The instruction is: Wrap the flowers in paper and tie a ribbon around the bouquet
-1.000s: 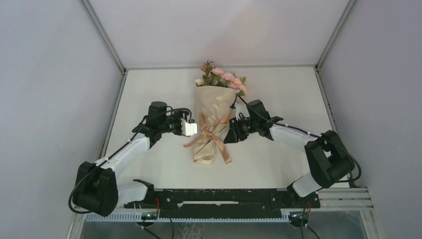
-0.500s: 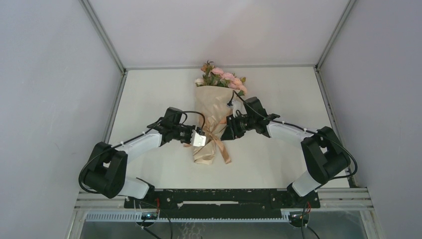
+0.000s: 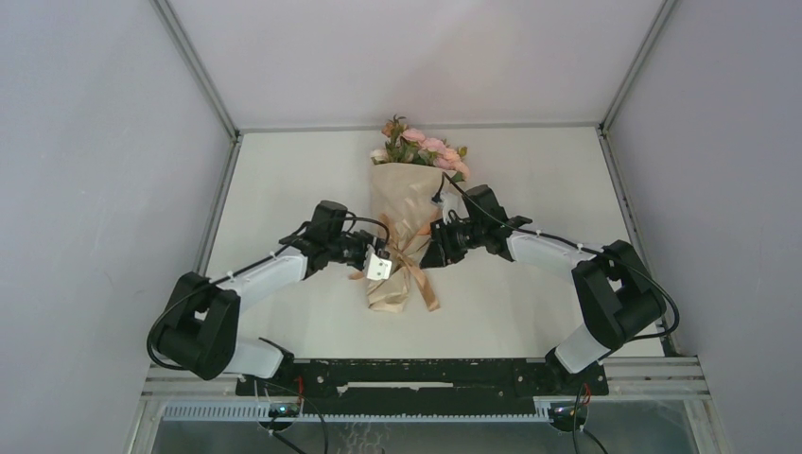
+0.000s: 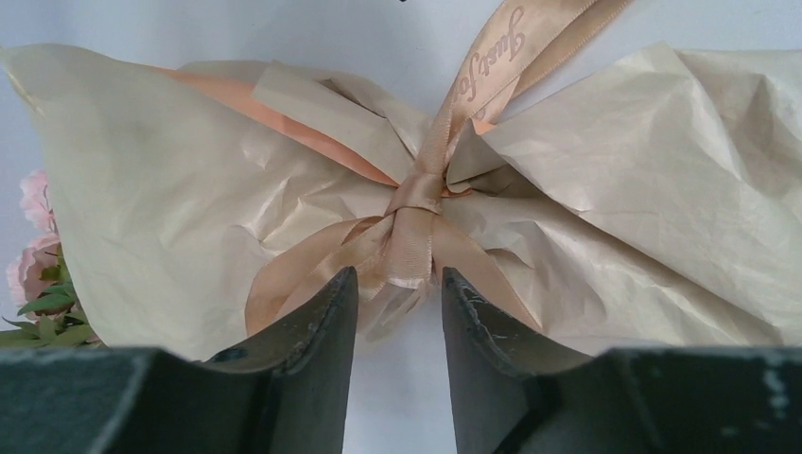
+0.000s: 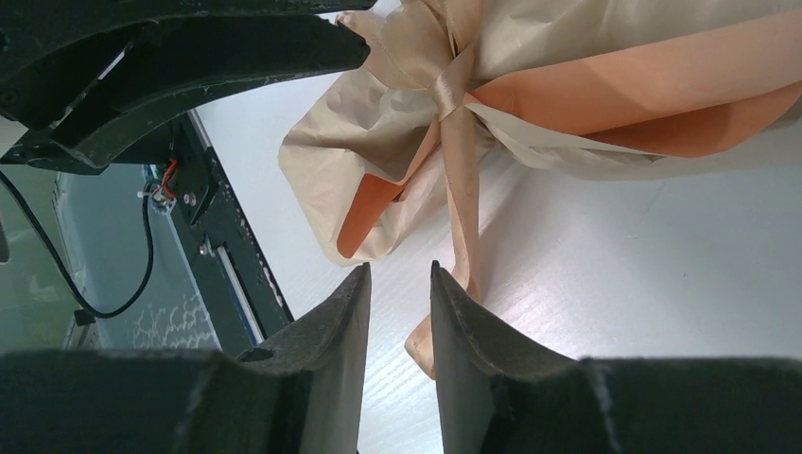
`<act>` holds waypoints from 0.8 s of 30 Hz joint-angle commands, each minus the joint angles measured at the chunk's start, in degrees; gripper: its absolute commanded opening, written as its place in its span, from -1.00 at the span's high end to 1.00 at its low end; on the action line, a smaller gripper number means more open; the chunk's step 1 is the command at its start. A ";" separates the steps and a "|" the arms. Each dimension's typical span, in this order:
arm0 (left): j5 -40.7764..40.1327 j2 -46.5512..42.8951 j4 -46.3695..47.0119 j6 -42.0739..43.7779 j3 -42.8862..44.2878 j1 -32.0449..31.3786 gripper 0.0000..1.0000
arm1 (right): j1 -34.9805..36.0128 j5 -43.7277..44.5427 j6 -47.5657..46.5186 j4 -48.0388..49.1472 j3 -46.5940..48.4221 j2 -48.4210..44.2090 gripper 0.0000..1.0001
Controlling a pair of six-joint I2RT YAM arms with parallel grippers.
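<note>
Left gripper sits low at the left side of the bouquet. Its jaws are parted with bare table showing between them, and they clamp nothing. The knot of the ribbon lies just beyond its tips. The right gripper faces it from the right side, jaws narrowly apart and also empty, with one ribbon tail trailing on the table under its tips.

The bouquet lies mid-table, with the flowers at the far end and the stems hidden inside the paper. The wrap looks done and the knot is in place, so what remains is probably snugging or tidying it. Each gripper would do best to pinch ribbon only, never paper, and to pull outward evenly and low, so the bundle does not roll.

The paper is thin, matte and crinkled, tan outside and orange inside, pinched to a narrow waist. The ribbon is limp satin with a soft sheen and printed script. The blooms are pink, among green leaves.
</note>
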 commanded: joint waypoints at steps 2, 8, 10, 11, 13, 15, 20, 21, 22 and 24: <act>1.03 1.26 1.51 6.92 1.80 -0.28 0.17 | 0.45 -0.49 -0.77 -0.45 1.53 -0.57 0.25; 1.54 1.93 1.86 11.17 1.45 -0.30 0.32 | 0.48 -0.79 -0.73 -0.34 1.53 -0.42 0.25; 1.14 2.20 2.32 12.21 1.20 -0.28 0.33 | 0.48 -0.87 -0.67 -0.31 1.52 -0.39 0.25; 0.86 2.23 2.64 12.24 1.15 -0.30 0.32 | 0.48 -0.96 -0.71 -0.45 1.53 -0.39 0.25; 0.29 2.33 2.74 12.81 1.06 -0.30 0.29 | 0.47 -0.97 -0.98 -0.80 1.49 -0.47 0.25; -0.61 2.69 2.67 14.05 0.96 -0.33 0.27 | 0.48 -1.06 -1.11 -0.91 1.53 -0.39 0.25; -1.17 3.44 1.97 17.59 0.41 -0.38 0.28 | 0.48 -1.41 -0.95 -0.80 1.53 -0.22 0.25; -1.04 3.48 1.31 18.77 0.28 -0.38 0.29 | 0.47 -1.41 -0.93 -0.83 1.53 -0.21 0.25; -0.97 3.53 0.29 20.40 0.14 -0.37 0.30 | 0.42 -1.34 -1.06 -0.99 1.52 -0.21 0.25; -0.99 3.57 -1.19 23.86 -0.36 -0.35 0.29 | 0.48 -1.26 -1.05 -1.21 1.53 -0.06 0.25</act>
